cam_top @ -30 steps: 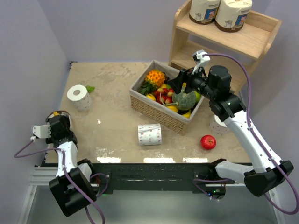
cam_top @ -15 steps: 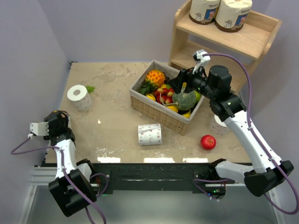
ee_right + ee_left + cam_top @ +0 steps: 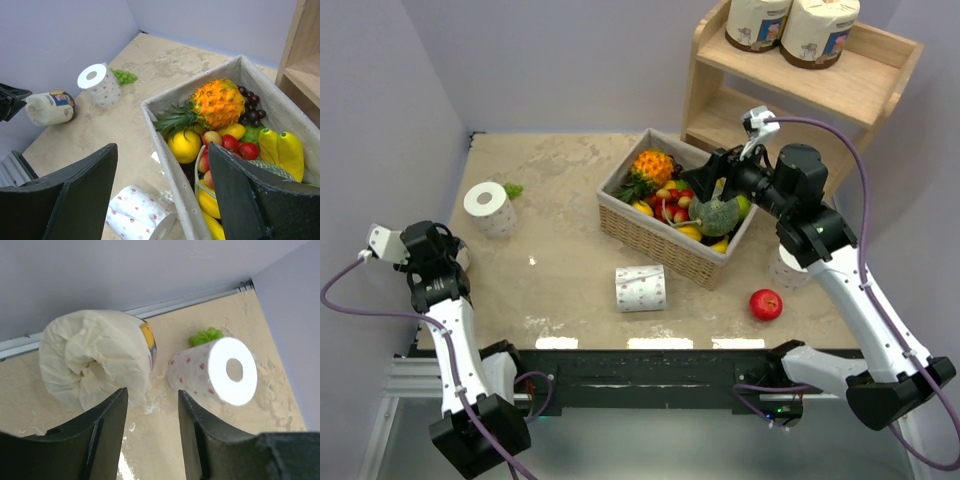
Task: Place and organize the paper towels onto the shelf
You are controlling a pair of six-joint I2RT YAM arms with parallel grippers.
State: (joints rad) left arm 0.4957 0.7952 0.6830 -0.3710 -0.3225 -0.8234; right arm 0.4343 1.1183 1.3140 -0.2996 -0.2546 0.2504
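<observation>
In the top view, the light wooden two-tier shelf (image 3: pixel 865 90) stood behind the right pincer (image 3: pixel 715 172), with two cream-wrapped rolls (image 3: pixel 757 22) on its upper board. In the left wrist view, the left pincer (image 3: pixel 150 402) was spread and empty. A cream-wrapped paper towel roll (image 3: pixel 95 360) lay on its side just ahead of it, beside a white pink-dotted roll (image 3: pixel 220 372). The step seemed to be picking up this wrapped roll, so the next move called for advancing and closing. In the right wrist view, the right pincer hung spread, holding nothing, above the woven fruit basket (image 3: pixel 185 84).
</observation>
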